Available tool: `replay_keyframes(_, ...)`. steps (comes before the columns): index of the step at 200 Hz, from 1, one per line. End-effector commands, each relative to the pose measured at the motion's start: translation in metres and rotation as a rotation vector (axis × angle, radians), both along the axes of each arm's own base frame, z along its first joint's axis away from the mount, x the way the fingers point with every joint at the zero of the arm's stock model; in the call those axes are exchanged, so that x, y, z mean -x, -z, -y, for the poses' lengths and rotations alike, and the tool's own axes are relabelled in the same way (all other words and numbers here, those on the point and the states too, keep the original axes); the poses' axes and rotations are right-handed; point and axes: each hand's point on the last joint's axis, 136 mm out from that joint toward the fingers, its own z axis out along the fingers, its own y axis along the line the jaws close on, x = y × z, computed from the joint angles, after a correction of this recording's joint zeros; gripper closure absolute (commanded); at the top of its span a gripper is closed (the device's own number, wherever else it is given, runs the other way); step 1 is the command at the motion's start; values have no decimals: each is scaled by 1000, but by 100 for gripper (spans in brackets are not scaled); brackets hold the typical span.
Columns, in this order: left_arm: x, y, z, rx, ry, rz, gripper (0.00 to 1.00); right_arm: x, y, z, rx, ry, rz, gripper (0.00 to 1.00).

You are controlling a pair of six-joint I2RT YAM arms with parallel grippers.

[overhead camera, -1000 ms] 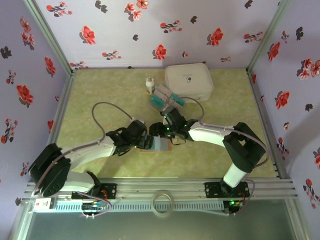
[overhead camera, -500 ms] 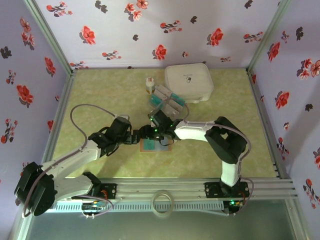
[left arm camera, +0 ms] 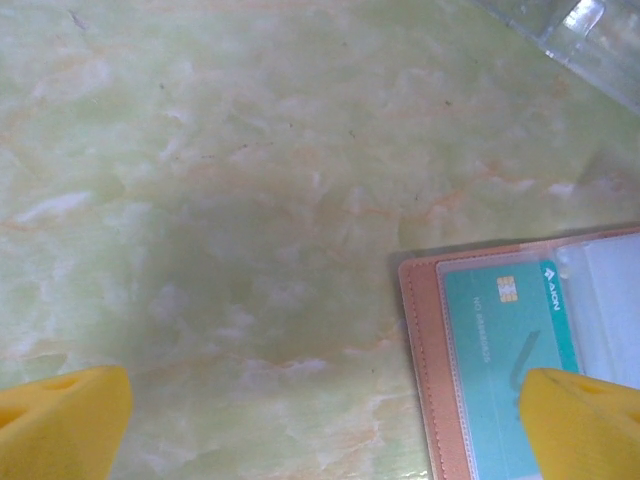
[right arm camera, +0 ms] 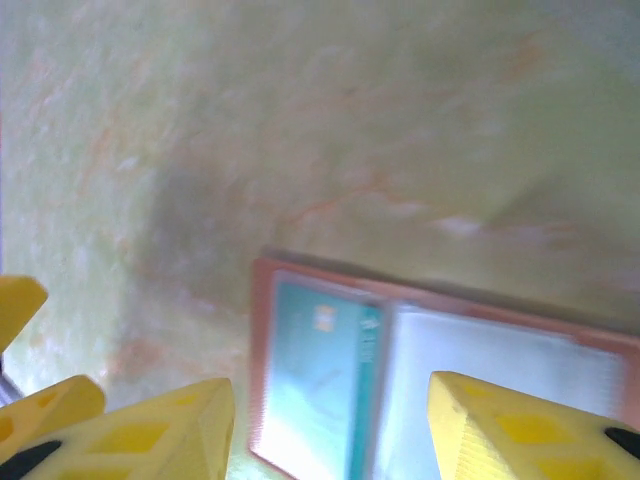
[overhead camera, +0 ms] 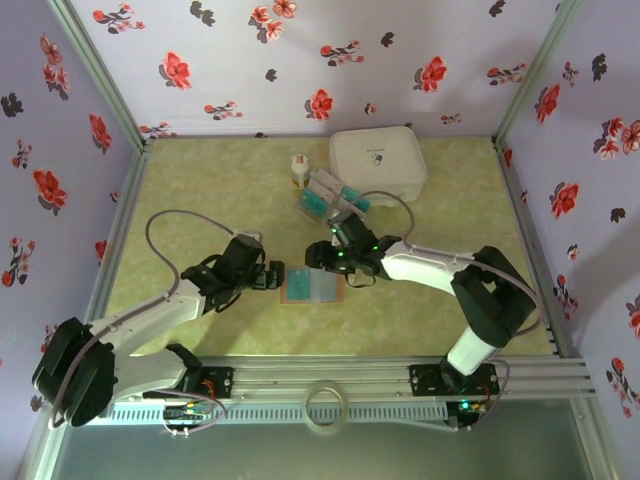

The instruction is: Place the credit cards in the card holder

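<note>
The reddish-brown card holder (overhead camera: 312,288) lies open on the table, a teal credit card (left arm camera: 495,350) in its left clear sleeve. The right sleeve looks white. My left gripper (overhead camera: 273,275) stands open just left of the holder, its jaws wide with bare table between them (left arm camera: 325,430). My right gripper (overhead camera: 322,258) hovers over the holder's far edge, open, nothing between its fingers (right arm camera: 330,430). In the right wrist view the holder (right arm camera: 262,330) and the teal card (right arm camera: 315,370) sit below the jaws, blurred. More credit cards (overhead camera: 329,197), white and teal, lie stacked behind.
A large white zip case (overhead camera: 378,163) stands at the back, with a small white bottle (overhead camera: 298,170) to its left. A clear plastic edge (left arm camera: 575,35) crosses the left wrist view's top right corner. Flowered walls enclose the green marbled table (overhead camera: 200,200).
My left gripper has drawn back leftwards off the card holder. The right gripper swung a little left and returned over the holder's far edge. The holder stays open.
</note>
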Motion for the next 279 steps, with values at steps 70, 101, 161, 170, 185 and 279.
replay_keyframes(70, -9, -1, 70, -4, 123, -11, 0, 9, 27, 28, 72, -11, -41, 48)
replay_keyframes(101, -5, 7, 89, -38, 172, -16, 0, 8, 28, 28, 58, -3, -42, 50)
replay_keyframes(161, 3, 26, 100, -96, 205, -32, 0, 2, 23, 34, -1, 60, -55, 52)
replay_keyframes(170, 4, 30, 100, -105, 206, -37, 0, 2, 21, 32, -10, 57, -54, 53)
replay_keyframes(185, 5, 35, 99, -118, 208, -45, 0, 1, 19, 31, -19, 55, -51, 53)
replay_keyframes(279, 11, 61, 87, -179, 204, -80, 0, -1, 13, 17, -69, 18, -53, 53)
